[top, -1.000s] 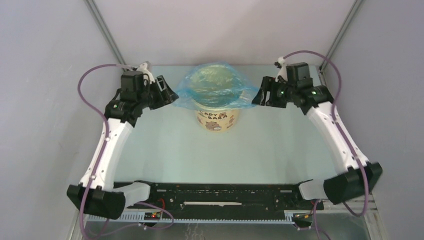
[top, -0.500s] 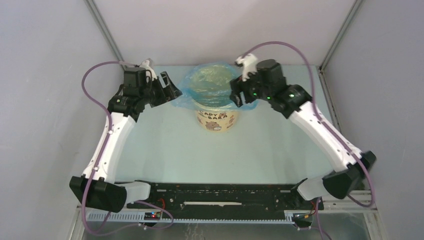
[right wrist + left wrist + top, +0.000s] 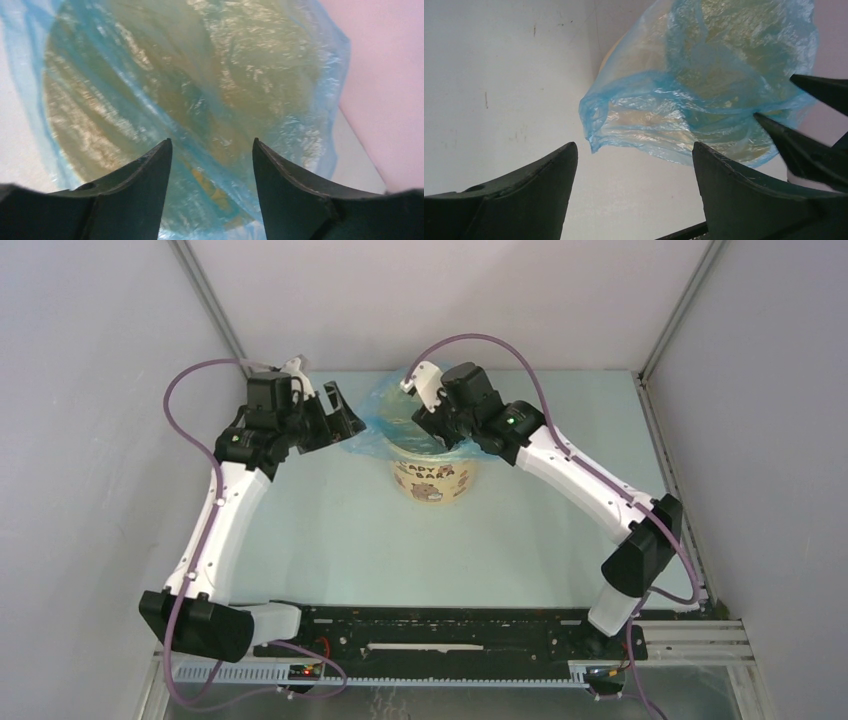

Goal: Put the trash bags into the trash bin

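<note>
- Trash bags, count one: you have a single light-blue film bag (image 3: pixel 382 422), wrinkled and glossy. It lies spread across the bin's mouth, and a loose flap hangs past the rim on the left side.
- Trash bin, count one: a pale-yellow round bucket (image 3: pixel 433 480) with brown lettering and animal prints. It stands upright on the counter (image 3: pixel 520 540), towards the far middle, and the bag covers its opening.
- Left gripper (image 3: pixel 633 150), count one: your jaws stand wide apart and hold nothing. The bag's hanging corner lies just ahead of the gap and is not pinched.
- Right gripper (image 3: pixel 211 142), count one: your jaws are parted and empty. They are poised over the bin's mouth, with the film stretched beneath them and the yellow interior showing through it.
- In the way: the right arm reaches across the bin from the right and hides much of the bag in the top view. In the left wrist view, the right gripper's dark fingertips come in from the right edge and sit against the film.
- Surroundings: two purple cables (image 3: pixel 185 390), one looping off each wrist; grey walls (image 3: pixel 100 390) on three sides; a black rail (image 3: pixel 430 625) at the near edge.
</note>
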Robot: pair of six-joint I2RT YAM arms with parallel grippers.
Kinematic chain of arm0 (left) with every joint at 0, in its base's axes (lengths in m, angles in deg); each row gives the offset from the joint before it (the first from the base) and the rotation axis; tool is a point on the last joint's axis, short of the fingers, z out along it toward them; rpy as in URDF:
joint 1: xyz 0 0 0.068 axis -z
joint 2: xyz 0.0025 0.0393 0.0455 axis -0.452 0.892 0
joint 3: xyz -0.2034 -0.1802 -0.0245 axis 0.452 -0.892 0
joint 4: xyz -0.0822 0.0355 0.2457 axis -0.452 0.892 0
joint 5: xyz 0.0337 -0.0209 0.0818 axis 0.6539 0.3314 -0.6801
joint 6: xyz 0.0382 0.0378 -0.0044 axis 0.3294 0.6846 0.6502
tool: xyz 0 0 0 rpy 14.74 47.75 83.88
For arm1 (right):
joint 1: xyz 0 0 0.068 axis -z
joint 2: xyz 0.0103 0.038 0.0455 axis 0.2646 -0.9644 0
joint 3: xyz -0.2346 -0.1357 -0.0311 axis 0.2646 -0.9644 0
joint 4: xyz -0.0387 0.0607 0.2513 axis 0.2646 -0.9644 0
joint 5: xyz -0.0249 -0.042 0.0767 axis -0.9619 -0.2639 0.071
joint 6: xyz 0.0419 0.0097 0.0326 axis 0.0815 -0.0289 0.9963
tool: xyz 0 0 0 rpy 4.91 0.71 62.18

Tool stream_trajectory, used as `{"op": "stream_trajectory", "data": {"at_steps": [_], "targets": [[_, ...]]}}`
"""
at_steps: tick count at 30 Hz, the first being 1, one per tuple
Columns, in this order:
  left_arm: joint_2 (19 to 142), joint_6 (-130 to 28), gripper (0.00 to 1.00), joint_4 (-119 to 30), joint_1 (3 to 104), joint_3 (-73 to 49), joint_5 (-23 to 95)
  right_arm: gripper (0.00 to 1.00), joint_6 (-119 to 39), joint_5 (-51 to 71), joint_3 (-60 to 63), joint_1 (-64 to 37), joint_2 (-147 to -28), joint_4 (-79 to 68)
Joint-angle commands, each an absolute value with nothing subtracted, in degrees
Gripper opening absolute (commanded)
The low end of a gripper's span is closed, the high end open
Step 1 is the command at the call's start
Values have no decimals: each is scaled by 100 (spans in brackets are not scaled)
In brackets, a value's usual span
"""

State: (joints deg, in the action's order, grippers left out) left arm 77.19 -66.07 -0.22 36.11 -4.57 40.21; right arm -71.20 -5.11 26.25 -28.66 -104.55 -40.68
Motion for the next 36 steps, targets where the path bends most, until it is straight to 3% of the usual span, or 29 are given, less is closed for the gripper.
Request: {"op": "stream_trajectory", "data": {"at_steps": [1, 6, 15, 18, 24, 29, 33, 36], "targets": [[7741, -6233, 92, 137, 3593, -85, 3837, 61, -7244, -1481, 3199, -2972, -10730, -3557], [7935, -6107, 97, 142, 3593, 76, 3852, 2, -6835, -1307, 3722, -2923, -10902, -3765], [8190, -5873, 100, -739, 3566, 34, 5054, 0, -4770, 662, 4717, -2056, -11015, -4569], [8265, -5871, 99, -824, 3575, -10, 4977, 0, -4075, 1516, 5232, -1547, -11308, -4860], [8458, -5829, 89, -1026, 3593, 88, 4737, 0, -2616, 3245, 5677, -811, -11806, -4764], [8870, -5992, 86, -1014, 3623, 462, 4844, 0, -2185, 3428, 5799, -590, -12054, -4784], [8901, -5979, 92, -1044, 3735, 576, 4572, 0, -2007, 3501, 5871, -453, -12171, -4737], [8957, -6034, 80, -1081, 3742, 664, 4288, 0, -1949, 3403, 5966, -388, -12250, -4682]]}}
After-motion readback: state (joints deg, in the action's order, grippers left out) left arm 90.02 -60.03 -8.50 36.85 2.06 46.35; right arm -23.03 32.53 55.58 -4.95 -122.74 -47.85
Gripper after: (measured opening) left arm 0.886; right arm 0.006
